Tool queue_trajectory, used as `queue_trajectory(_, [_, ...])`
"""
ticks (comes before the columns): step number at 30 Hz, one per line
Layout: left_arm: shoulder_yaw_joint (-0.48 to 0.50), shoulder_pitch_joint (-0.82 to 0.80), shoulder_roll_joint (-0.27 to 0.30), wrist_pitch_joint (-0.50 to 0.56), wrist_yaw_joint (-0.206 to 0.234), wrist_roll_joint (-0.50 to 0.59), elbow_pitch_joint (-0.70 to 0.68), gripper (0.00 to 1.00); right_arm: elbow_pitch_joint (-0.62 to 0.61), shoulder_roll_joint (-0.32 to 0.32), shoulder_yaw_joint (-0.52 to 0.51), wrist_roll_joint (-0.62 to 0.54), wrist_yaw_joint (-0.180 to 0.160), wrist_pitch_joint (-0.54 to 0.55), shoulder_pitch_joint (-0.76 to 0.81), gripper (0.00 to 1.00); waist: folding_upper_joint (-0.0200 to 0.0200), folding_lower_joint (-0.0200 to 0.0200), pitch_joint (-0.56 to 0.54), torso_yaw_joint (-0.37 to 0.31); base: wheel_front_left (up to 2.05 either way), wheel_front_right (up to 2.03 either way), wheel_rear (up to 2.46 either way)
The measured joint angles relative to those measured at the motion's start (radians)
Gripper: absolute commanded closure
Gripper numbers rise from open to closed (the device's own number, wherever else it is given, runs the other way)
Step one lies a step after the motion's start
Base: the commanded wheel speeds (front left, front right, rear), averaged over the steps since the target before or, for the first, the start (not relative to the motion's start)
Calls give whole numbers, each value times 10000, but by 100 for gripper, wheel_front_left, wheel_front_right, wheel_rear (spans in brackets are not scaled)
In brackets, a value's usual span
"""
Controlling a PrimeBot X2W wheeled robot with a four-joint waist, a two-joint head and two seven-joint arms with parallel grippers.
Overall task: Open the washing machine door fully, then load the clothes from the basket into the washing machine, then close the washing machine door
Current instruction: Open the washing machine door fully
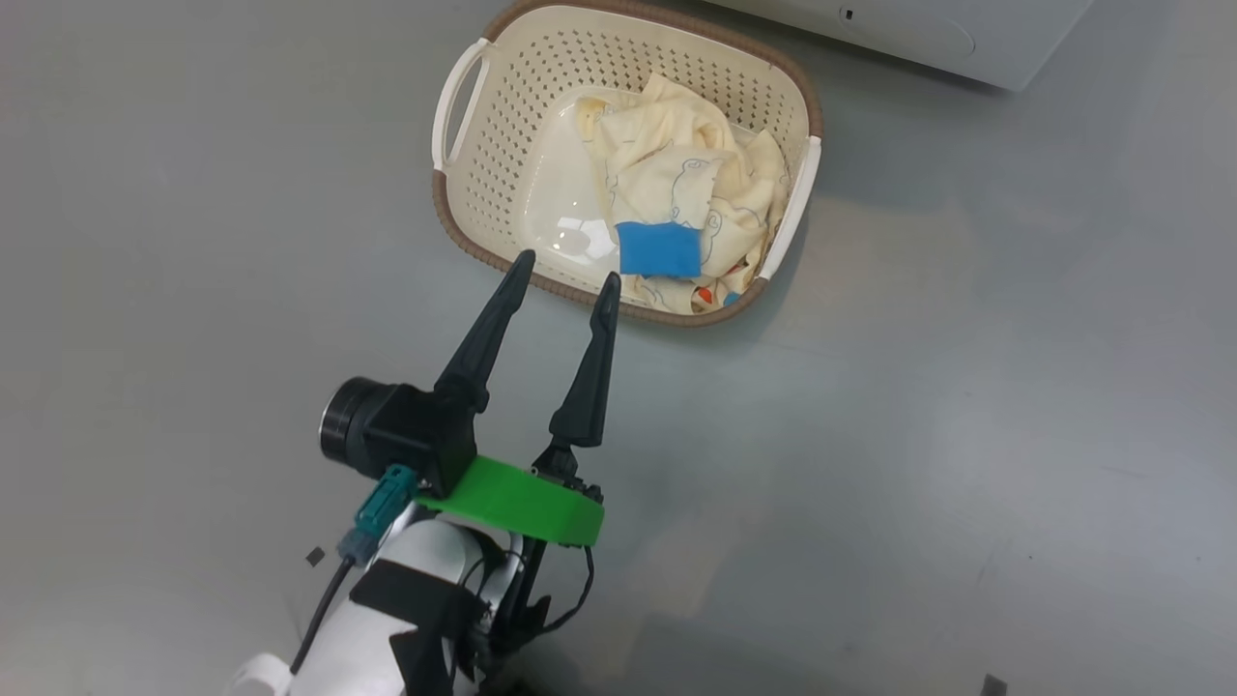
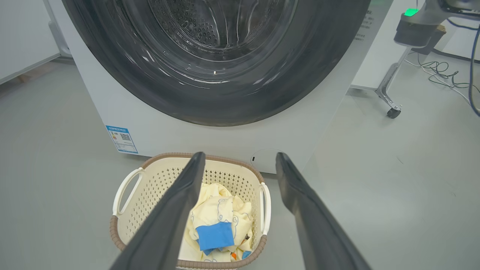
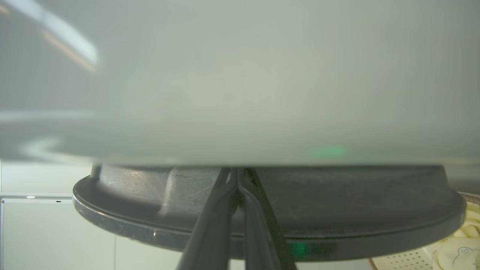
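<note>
Left tool spread beside the basket, clothes inside it, washing machine door beyond seemingly unopened, right tool pressed together.

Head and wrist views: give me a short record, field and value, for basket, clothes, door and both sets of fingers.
basket: upright on floor before washing machine
clothes: heaped inside basket, blue patch on top
washing machine door: not swung wide; exact gap unclear
left gripper: fingers open, empty, aimed at basket
right gripper: fingers closed together at door's edge
</note>
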Motion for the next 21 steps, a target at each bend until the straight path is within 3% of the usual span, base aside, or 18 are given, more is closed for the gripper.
queue_trajectory(21, [-33,-166,-8,0,79,-127,-107,0,1289,-188,-408,-194,2,748,-480,100,0,0,3,22,0,0,0])
